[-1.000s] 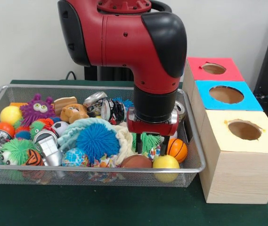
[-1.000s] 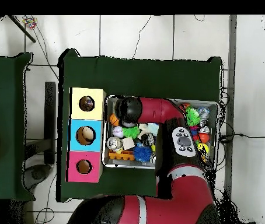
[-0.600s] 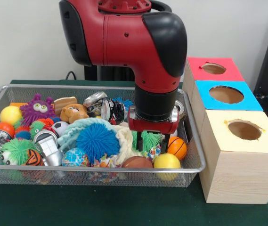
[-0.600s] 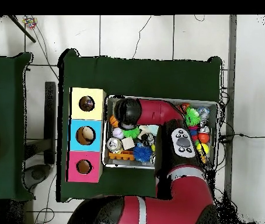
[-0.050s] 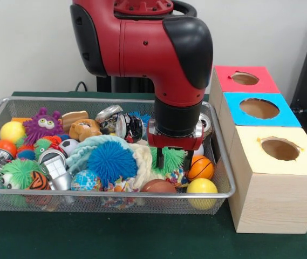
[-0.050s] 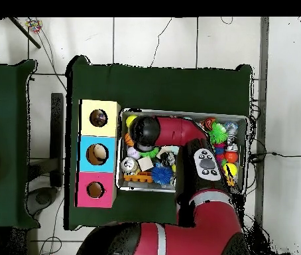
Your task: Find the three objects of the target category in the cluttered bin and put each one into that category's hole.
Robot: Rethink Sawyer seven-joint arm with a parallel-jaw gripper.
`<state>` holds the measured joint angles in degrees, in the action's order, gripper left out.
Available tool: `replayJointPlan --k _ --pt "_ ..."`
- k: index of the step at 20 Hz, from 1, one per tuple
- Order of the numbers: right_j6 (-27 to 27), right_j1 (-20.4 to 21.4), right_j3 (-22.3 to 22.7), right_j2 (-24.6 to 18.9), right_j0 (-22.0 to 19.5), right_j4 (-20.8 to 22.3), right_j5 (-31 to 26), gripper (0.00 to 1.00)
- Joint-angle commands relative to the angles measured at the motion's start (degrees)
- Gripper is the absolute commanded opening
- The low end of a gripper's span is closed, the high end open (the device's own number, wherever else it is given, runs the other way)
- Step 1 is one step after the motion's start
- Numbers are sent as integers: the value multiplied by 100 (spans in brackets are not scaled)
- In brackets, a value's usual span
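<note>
Front view. No readable writing or brand on anything you can see here. The wire bin [image 5: 218, 162] sits on the green counter [image 5: 115, 237], packed full: a purple monster toy [image 5: 42, 124] at its far left, a yellow ball [image 5: 12, 131] beside that, a blue spiky ball [image 5: 111, 161] in the middle on a cream cloth [image 5: 142, 162], a globe ball [image 5: 86, 181] against the near wall, silver cans [image 5: 126, 127] toward the back. Near the bin's right end lie a small basketball [image 5: 200, 167], a second yellow ball [image 5: 202, 189] just in front of it at the near wall, and a brown ball [image 5: 157, 186] to its left. The pincer [image 5: 170, 161] hangs low in the bin with a green spiky ball [image 5: 170, 159] behind its dark fingers.

Right of the bin stand three boxes in a row, each with a round hole on top: the cream box [image 5: 274, 178] nearest, the blue box [image 5: 261, 110] behind it, the red box [image 5: 245, 80] farthest.

Overhead view. The arm [image 6: 180, 129] covers much of the bin [image 6: 242, 119]; the pincer is hidden under it. Beside the bin, the yellow-topped box [image 6: 99, 117], blue box [image 6: 97, 154] and pink-red box [image 6: 95, 190] each show something dark or tan inside the hole, not identifiable.
</note>
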<state>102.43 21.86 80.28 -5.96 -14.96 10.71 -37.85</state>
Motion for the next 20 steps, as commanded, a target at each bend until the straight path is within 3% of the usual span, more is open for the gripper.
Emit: replayJointPlan --k 1,9,13,20 --pt "332 -350 789 -380 27 279 842 100" --pt "185 -327 1224 -906 -376 201 1809 100" --pt "283 -292 1219 -771 -260 194 1844 100" --pt "312 -404 989 -379 -11 141 1358 100"
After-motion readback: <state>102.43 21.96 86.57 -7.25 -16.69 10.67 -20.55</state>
